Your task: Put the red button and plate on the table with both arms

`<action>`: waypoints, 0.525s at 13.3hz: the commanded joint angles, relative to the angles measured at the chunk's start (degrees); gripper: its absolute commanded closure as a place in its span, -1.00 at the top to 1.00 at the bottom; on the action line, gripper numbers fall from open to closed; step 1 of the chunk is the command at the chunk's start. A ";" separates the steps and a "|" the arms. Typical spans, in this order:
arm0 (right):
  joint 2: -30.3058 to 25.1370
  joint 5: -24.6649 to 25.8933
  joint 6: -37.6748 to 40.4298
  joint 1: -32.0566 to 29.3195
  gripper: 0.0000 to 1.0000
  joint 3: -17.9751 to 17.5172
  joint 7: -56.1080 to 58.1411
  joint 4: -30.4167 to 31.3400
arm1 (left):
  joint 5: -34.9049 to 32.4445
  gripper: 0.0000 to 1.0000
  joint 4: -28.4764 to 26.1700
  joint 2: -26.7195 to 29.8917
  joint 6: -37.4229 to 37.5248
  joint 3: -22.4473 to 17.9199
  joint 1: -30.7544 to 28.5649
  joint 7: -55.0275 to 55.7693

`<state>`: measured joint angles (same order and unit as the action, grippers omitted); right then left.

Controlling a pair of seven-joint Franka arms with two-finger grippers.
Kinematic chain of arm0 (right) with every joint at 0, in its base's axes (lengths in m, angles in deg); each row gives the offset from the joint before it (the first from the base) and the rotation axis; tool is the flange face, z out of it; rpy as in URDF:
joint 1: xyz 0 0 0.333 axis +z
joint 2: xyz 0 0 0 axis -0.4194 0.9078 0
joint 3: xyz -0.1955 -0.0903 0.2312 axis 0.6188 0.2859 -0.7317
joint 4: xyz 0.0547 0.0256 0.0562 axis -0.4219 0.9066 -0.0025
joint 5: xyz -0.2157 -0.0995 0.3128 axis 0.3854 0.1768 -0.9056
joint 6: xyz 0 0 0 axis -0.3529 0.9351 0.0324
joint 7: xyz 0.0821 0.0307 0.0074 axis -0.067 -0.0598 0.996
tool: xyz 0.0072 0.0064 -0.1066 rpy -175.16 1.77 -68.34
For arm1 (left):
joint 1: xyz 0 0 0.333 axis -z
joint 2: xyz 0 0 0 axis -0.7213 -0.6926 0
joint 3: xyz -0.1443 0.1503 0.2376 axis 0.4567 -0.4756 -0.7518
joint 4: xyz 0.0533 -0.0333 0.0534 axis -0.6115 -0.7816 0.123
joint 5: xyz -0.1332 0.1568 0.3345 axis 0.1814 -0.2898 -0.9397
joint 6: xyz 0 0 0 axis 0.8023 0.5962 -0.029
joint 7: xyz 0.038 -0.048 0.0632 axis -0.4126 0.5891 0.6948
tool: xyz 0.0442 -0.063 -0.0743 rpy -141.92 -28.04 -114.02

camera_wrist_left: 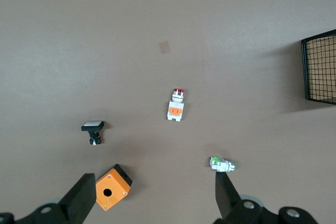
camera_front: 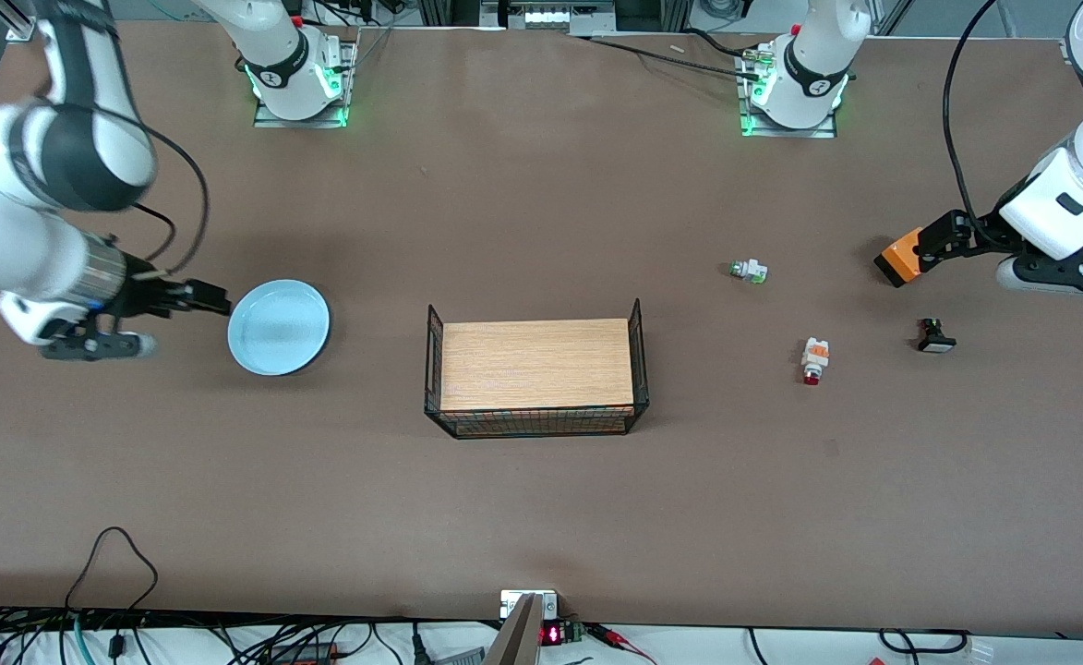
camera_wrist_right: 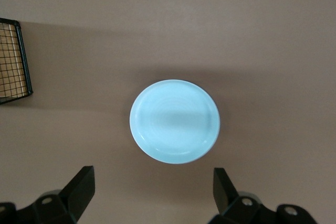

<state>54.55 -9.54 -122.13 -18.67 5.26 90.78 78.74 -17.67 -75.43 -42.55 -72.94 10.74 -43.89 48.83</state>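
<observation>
At the right arm's end of the table, the right end effector (camera_front: 186,306) is held over bare tabletop just beside the round pale blue shallow plate (camera_front: 278,327). Its two black fingers (camera_wrist_right: 84,182) are seen spread wide in the right wrist view, and nothing is held between them. The plate (camera_wrist_right: 175,121) is shown flat on the large matte brown table (camera_front: 541,203), upright and empty, in the middle height of the front view, well apart from the black wire basket with a wooden top (camera_front: 532,423) that is set at the centre of the frame.

At the left arm's end, the left end effector (camera_front: 1058,275) is held over the table close to a small orange box with a black base (camera_front: 901,261). Its fingers (camera_wrist_left: 223,187) are likewise spread wide, with nothing gripped. In the left wrist view the orange box (camera_wrist_left: 112,187) is seen just beside one finger, with a round hole in its top face.

The red button (camera_front: 814,359), a small white switch part with an orange block and a red cap, is found lying on the table between the basket and the left end effector, touched by nothing. A white part with a green tip (camera_front: 749,271) is placed farther from the front camera than the red button (camera_wrist_left: 176,109), and a black part with a white cap (camera_front: 934,336) is set near it, toward the left arm's end.
</observation>
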 commanded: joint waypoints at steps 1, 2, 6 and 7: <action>-0.94 3.23 8.97 -0.59 1.00 0.83 -0.88 -8.53 | -0.48 1.00 1.89 -0.81 1.42 -0.17 0.10 -1.21; -1.30 3.23 11.53 -0.60 1.00 1.71 -1.32 -10.73 | -0.48 1.00 1.89 -0.81 1.42 -0.17 0.10 -1.21; -3.58 3.76 17.88 -1.21 1.00 3.56 -2.99 -13.92 | -0.48 1.00 1.80 -0.81 1.94 -0.17 0.10 -1.29; -4.72 3.59 17.36 -1.30 1.00 3.74 -2.99 -12.00 | -0.48 1.00 1.80 -0.81 2.04 -0.17 0.10 -1.64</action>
<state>51.43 -6.70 -105.55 -19.62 8.83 88.90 65.31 -17.67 -75.40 -42.55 -72.55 10.74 -43.89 48.77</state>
